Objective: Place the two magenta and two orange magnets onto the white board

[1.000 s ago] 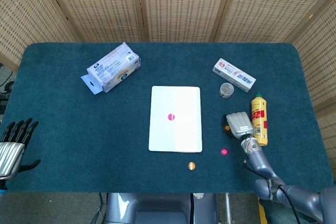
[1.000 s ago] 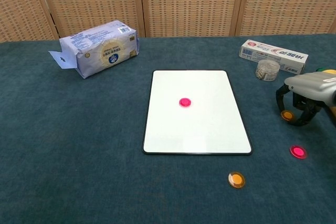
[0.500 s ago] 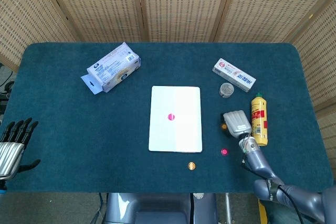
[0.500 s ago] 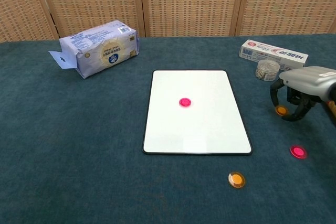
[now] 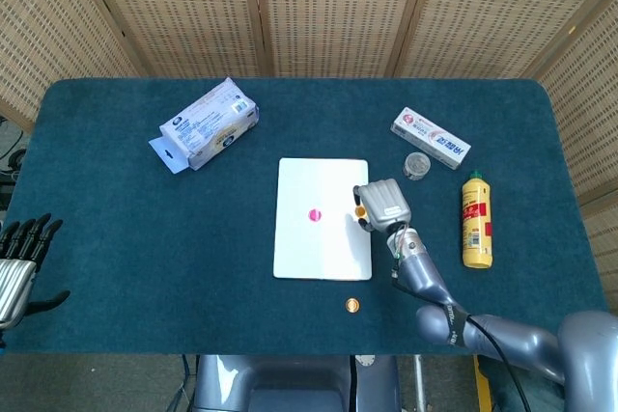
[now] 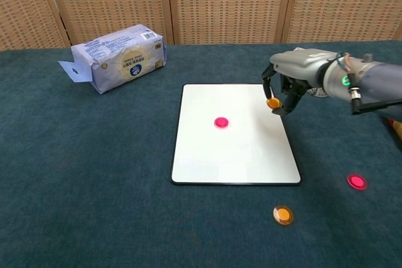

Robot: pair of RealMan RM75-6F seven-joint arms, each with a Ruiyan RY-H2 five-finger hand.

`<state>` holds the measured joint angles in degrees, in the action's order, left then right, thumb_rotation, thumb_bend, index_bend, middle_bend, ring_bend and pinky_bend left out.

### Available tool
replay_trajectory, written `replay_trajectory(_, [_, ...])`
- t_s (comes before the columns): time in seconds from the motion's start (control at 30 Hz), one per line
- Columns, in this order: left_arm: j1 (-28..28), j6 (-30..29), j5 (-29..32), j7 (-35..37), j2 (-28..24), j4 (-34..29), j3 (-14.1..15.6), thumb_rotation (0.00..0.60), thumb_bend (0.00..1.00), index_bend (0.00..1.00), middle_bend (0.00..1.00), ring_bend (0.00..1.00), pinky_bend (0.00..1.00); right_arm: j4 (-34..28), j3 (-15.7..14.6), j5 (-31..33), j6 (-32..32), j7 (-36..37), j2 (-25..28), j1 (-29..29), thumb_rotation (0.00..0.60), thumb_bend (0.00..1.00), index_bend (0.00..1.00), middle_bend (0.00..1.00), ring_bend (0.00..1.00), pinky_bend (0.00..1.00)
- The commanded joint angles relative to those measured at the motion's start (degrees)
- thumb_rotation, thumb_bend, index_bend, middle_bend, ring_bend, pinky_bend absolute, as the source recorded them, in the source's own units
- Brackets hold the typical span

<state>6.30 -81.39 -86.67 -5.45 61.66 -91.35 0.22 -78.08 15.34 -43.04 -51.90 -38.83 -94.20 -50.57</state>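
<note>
The right hand (image 6: 284, 92) pinches 1 orange magnet (image 6: 273, 102) between its fingertips, held over the right edge of the white board (image 6: 233, 155). 1 magenta magnet (image 6: 221, 122) already sits near the board's middle. A second orange magnet (image 6: 282, 214) and a second magenta magnet (image 6: 357, 181) lie on the table (image 6: 94, 186) off the board. The left hand (image 5: 19, 262) rests at the table's left edge, fingers apart, holding nothing. So close to the rim, a release here could drop the magnet off the board.
</note>
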Motion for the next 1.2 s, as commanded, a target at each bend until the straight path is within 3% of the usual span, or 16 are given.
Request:
replay_trajectory(0.03, [0.16, 0.35, 0.2, 0.51, -0.25, 0.09, -0.09, 0.6, 0.0, 0.0, 0.0, 0.0, 0.0, 3.13, 1.05, 5.54, -0.83, -4.51, -3.95, -3.58, 0.6, 0.35, 0.57, 0.95, 0.92, 1.0])
replay_trajectory(0.2, [0.37, 0.8, 0.37, 1.34, -0.5, 0.24, -0.14, 0.6, 0.0, 0.0, 0.0, 0.0, 0.0, 3.67, 0.76, 6.96, -1.98, -5.54, -4.95, -4.55, 0.6, 0.3, 0.38, 0.95, 0.92, 1.0])
replay_trajectory(0.47, [0.32, 0.6, -0.06, 1.56, -0.6, 0.21, 0.04, 0.6, 0.0, 0.0, 0.0, 0.0, 0.0, -0.04, -0.03, 5.73, -4.22, -5.03, -2.76, -3.98, 0.6, 0.31, 0.37, 0.95, 0.92, 1.0])
replay_trajectory(0.57, [0.26, 0.44, -0.2, 1.55, -0.6, 0.19, 0.1, 0.6, 0.0, 0.0, 0.0, 0.0, 0.0, -4.08, -1.21, 3.52, -5.72, -3.64, -0.21, -2.25, 0.6, 0.31, 0.37, 0.95, 0.92, 1.0])
replay_trajectory(0.67, [0.26, 0.49, -0.37, 1.42, -0.56, 0.19, 0.23, 0.6, 0.0, 0.0, 0.0, 0.0, 0.0, -8.43, -3.36, 0.29, -6.97, -1.63, 3.13, 0.25, 0.6, 0.31, 0.36, 0.95, 0.92, 1.0])
replay_trajectory(0.87, [0.03, -0.13, -1.55, 0.8, -0.37, 0.06, 0.75, 0.6, 0.0, 0.0, 0.0, 0.0, 0.0, -15.58, -11.06, -9.53, -10.02, 6.37, 10.86, 8.59, 0.6, 0.31, 0.36, 0.95, 0.92, 1.0])
replay_trajectory(1.2, [-0.32, -0.88, -2.72, -0.57, 0.14, -0.17, 1.28, 0.6, 0.0, 0.0, 0.0, 0.0, 0.0, -14.47, -18.48, -19.98, -12.39, 15.34, 14.26, 16.69, 0.6, 0.34, 0.39, 0.95, 0.92, 1.0])
